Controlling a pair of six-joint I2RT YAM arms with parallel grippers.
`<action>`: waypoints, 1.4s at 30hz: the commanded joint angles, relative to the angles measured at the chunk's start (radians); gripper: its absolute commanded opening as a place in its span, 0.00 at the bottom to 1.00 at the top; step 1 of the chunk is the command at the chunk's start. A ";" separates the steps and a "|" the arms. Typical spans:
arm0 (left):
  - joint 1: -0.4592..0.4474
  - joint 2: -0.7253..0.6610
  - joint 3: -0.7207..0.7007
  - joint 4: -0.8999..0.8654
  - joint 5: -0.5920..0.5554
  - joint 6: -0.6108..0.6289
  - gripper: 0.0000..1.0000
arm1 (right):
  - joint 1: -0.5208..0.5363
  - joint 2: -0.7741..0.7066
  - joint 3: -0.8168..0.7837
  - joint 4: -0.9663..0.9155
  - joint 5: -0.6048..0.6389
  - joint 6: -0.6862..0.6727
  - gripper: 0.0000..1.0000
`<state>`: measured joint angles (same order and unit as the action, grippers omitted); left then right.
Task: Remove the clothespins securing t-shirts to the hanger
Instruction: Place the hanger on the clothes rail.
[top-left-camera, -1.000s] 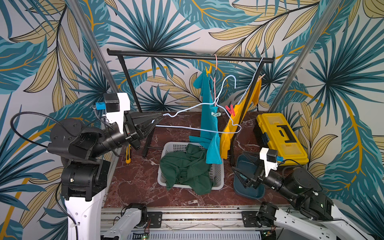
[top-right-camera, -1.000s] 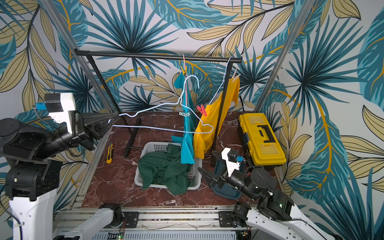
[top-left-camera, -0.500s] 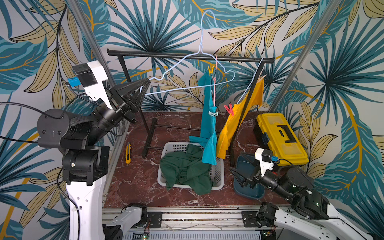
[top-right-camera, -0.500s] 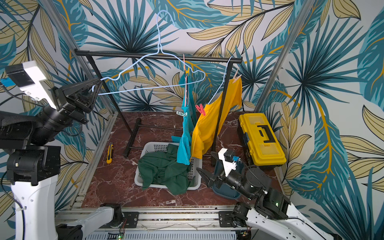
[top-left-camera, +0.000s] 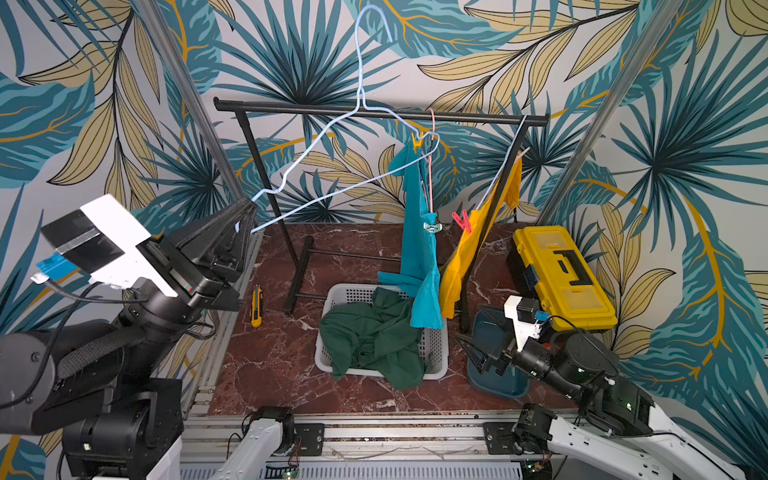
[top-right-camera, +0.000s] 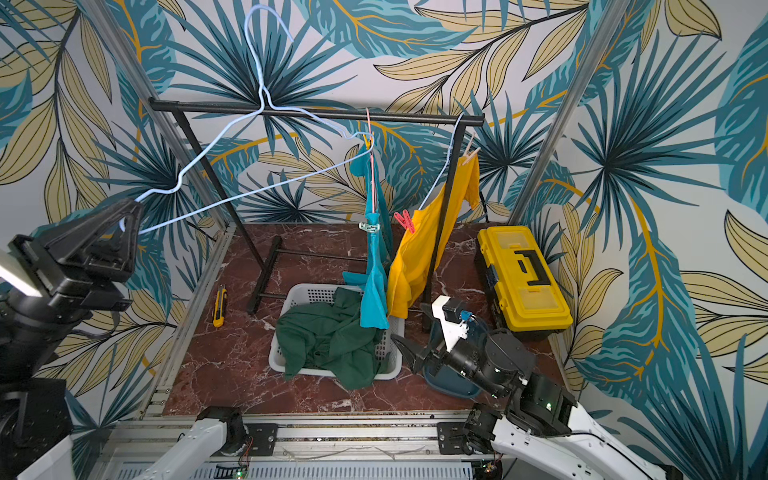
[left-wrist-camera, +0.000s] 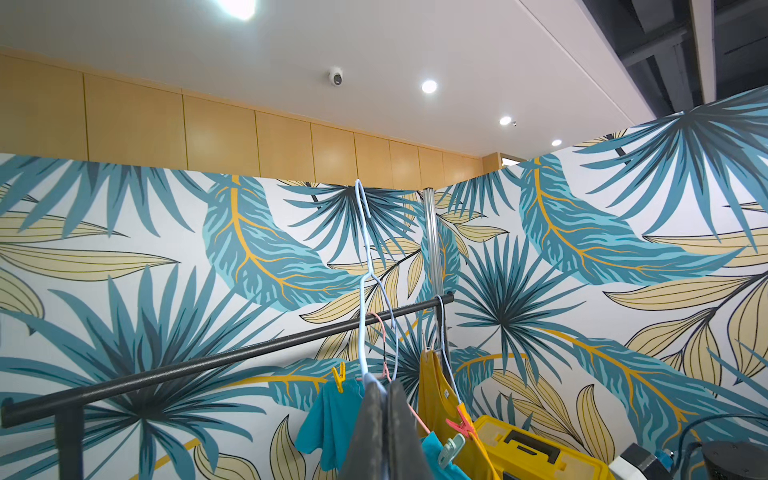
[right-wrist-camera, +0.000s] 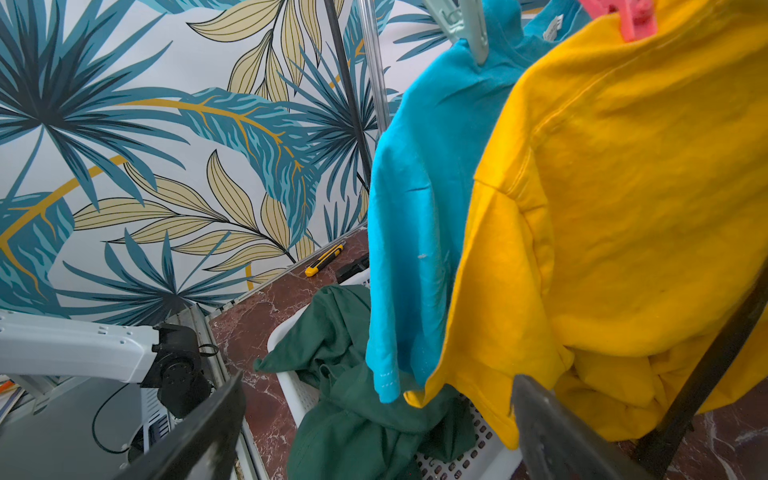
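Marble tabletop (top-left-camera: 270, 357); left gripper (top-left-camera: 246, 217), clamped on the hanger (top-left-camera: 360, 75), has risen higher; basket (top-left-camera: 332, 299) beside the splayed, empty right gripper (top-left-camera: 469, 326) holds green t-shirt (top-left-camera: 370, 336).

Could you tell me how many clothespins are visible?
4: yellow clothespin atop the turquoise shirt, pale green clothespin lower on it, pink clothespin on the yellow shirt, peach clothespin at its top. Others may be hidden.

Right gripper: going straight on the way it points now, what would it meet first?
Probably the hanging hem of the turquoise t-shirt, beside the yellow t-shirt; the dark green t-shirt in the white basket lies behind. Depth is unclear.
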<state>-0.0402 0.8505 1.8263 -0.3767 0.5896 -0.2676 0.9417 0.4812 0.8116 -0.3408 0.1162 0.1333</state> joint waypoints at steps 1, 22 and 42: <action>0.005 -0.009 -0.041 -0.105 -0.038 0.053 0.00 | 0.001 0.019 0.001 0.028 0.011 -0.014 0.99; 0.006 0.056 -0.167 0.006 -0.245 0.124 0.00 | 0.000 0.127 0.024 0.068 -0.011 -0.035 0.99; 0.006 0.092 -0.278 -0.044 -0.541 0.286 0.00 | -0.001 0.175 0.026 0.099 -0.030 -0.037 0.99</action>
<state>-0.0402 0.9535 1.5993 -0.4076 0.1310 -0.0174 0.9413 0.6743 0.8360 -0.2653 0.0891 0.0971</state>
